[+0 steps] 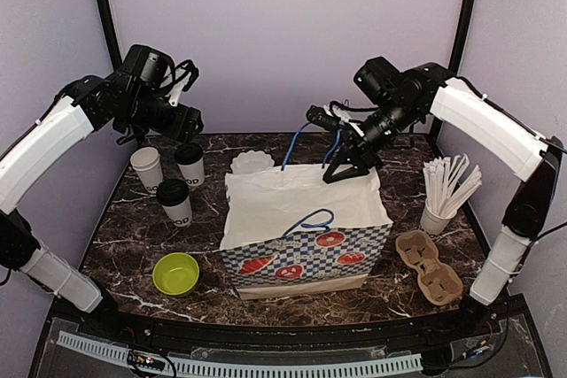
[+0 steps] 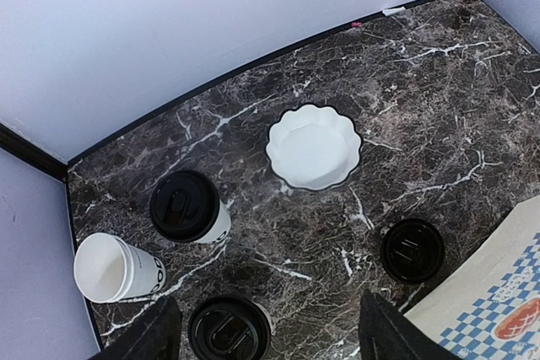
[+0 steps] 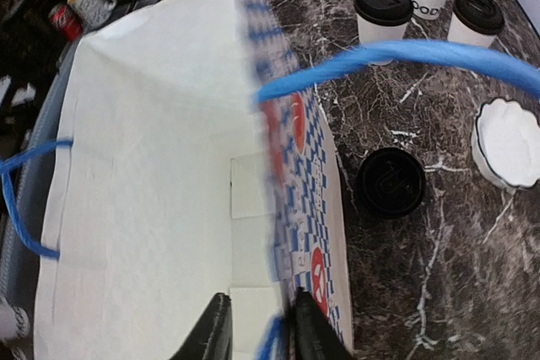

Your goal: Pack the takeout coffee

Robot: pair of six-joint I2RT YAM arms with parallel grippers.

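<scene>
Top view first: the left gripper (image 1: 186,123) is hovering over the coffee cluster at the back left of the marble table (image 1: 124,236). Down there are a rear lidded cup (image 1: 190,163), a near lidded cup (image 1: 174,202) and an unlidded cup (image 1: 146,168). The right gripper (image 1: 348,164) is sitting at the rear rim of the paper bag (image 1: 306,227), which is standing upright mid-table.

Over to the left wrist: its fingers (image 2: 156,335) are standing spread wide with nothing between them. The near lidded cup (image 2: 229,328) is showing low between them, and a loose black lid (image 2: 412,250) is lying just beside the bag's wall (image 2: 498,292). The scalloped bowl (image 2: 314,147) is lying beyond it.

Now the right wrist, looking down into the bag: the fingers (image 3: 213,330) are straddling the bag's rim with a narrow gap, and a strand of the blue handle (image 3: 405,52) is running between them. Pinching or loose, I cannot tell. All three cups are standing outside the bag.
</scene>
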